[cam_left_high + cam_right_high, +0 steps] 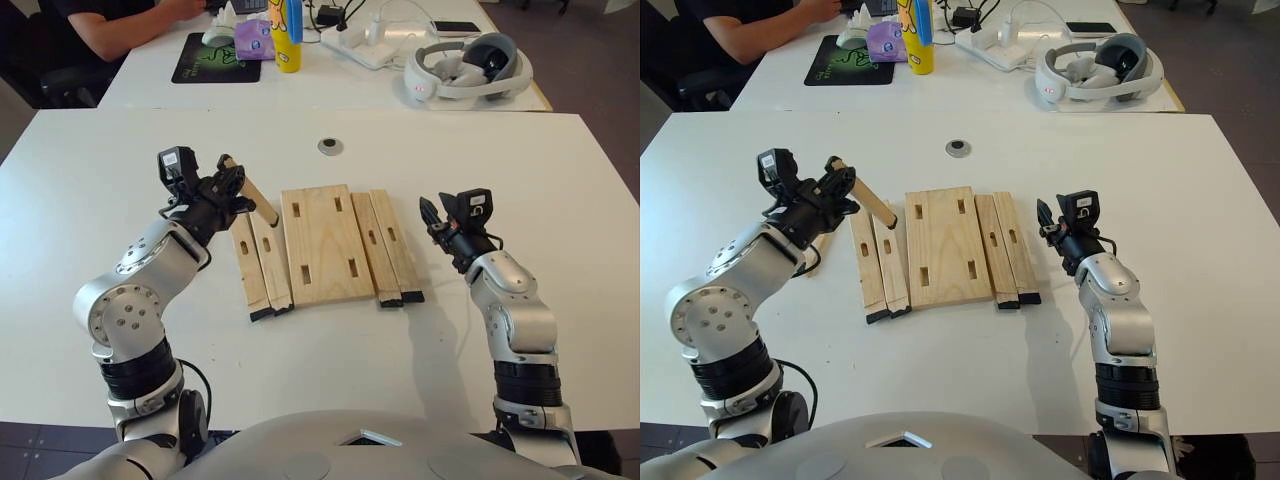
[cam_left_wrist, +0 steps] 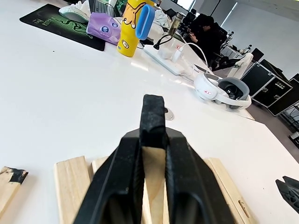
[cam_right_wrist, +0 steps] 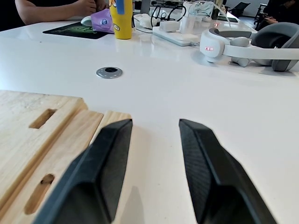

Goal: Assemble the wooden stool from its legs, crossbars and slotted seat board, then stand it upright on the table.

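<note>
Crossbar fitting looks to be the step in hand. The left gripper point(image 1: 230, 183) is clamped on a short pale wooden crossbar point(image 1: 262, 207), tilted, with its lower end at the 2 slotted wooden legs point(image 1: 258, 268) left of the flat pale seat board point(image 1: 325, 243). The right gripper point(image 1: 428, 214) hovers with fingers apart. The next move probably calls for lining the tip up with a slot.

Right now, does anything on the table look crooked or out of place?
Only the crossbar, clamped in the left gripper: it slants down toward the left legs, while the seat board and right legs lie flat, side by side.
</note>
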{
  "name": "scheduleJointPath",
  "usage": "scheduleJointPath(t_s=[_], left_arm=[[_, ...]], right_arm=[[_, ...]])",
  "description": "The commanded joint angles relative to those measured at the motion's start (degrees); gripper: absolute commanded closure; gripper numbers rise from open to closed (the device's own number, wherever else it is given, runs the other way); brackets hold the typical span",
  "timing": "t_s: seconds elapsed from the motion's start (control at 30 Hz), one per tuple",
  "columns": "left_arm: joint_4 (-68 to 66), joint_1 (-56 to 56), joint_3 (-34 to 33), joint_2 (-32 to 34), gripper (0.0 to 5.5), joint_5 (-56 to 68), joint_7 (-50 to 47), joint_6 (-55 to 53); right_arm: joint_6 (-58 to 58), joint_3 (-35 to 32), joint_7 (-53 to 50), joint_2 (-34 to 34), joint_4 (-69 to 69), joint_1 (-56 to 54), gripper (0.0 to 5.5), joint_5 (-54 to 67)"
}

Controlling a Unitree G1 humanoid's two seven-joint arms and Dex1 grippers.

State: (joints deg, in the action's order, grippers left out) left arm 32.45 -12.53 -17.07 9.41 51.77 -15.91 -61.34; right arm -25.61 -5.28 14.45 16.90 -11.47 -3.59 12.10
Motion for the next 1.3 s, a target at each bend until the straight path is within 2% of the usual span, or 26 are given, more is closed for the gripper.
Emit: scheduleJointPath(t_s=[0.03,0.13,0.77,0.93,1.13,1.3], left_arm=[[1.49,3.04,-0.91,-0.40,5.07,-0.75,-1.99,-0.82],[1.71,3.59,-0.79,-0.20,5.07,-0.98,-2.29,-0.73],[2.60,10.58,0.47,-9.33,5.07,-6.71,-6.52,7.46],[2.46,11.49,2.48,-10.10,5.07,-8.67,-6.54,7.74],[-1.24,9.45,8.09,-9.47,5.07,-14.22,-6.09,7.86],[-2.75,7.07,11.24,-7.05,5.07,-20.11,-5.26,8.69]], right_arm=[[-1.42,0.72,-0.27,-0.55,-0.74,-1.57,3.67,-0.15],[-1.58,0.84,-0.14,-0.54,-0.75,-1.70,3.67,-0.11],[-3.86,4.01,5.11,1.05,2.46,-6.78,3.67,-0.20],[-4.18,4.69,5.29,0.82,2.67,-7.60,3.67,-0.23],[-4.78,4.90,4.93,0.43,2.52,-7.93,3.67,-0.22],[-5.97,5.21,4.09,-0.10,0.81,-6.87,3.67,-0.46]])
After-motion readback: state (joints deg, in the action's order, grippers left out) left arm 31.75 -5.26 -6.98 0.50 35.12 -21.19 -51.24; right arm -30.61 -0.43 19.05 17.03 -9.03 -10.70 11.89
